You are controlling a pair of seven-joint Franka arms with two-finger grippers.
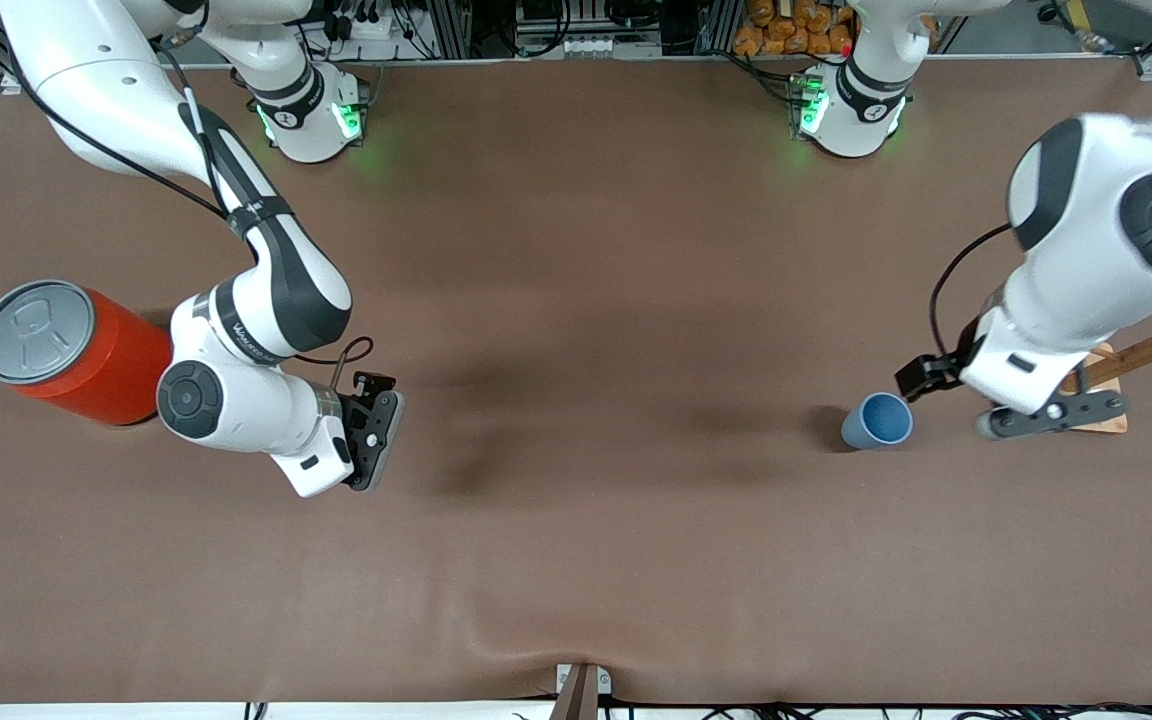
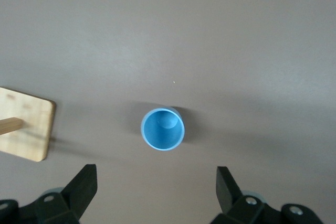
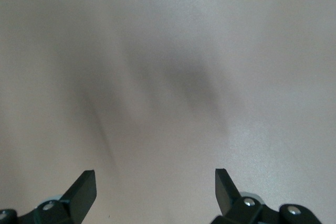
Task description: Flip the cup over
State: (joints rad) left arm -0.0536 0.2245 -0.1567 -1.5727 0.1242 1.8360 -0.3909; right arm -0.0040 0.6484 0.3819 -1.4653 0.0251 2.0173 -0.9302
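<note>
The small light-blue cup (image 1: 877, 421) stands upright on the brown table, mouth up, toward the left arm's end. In the left wrist view I look straight down into the cup (image 2: 163, 129) and see its darker blue inside. My left gripper (image 1: 1051, 415) hangs open high above the cup, over the table by the wooden stand, holding nothing. In its own view the left gripper (image 2: 156, 181) has its fingers wide apart and the cup lies clear of them. My right gripper (image 1: 376, 447) waits open over bare table near the orange can, and the right gripper (image 3: 155, 182) shows nothing between its fingers.
A large orange can (image 1: 76, 352) with a grey lid lies at the right arm's end of the table. A wooden stand (image 1: 1141, 365) with a flat base (image 2: 26, 124) sits at the left arm's end, close to the cup.
</note>
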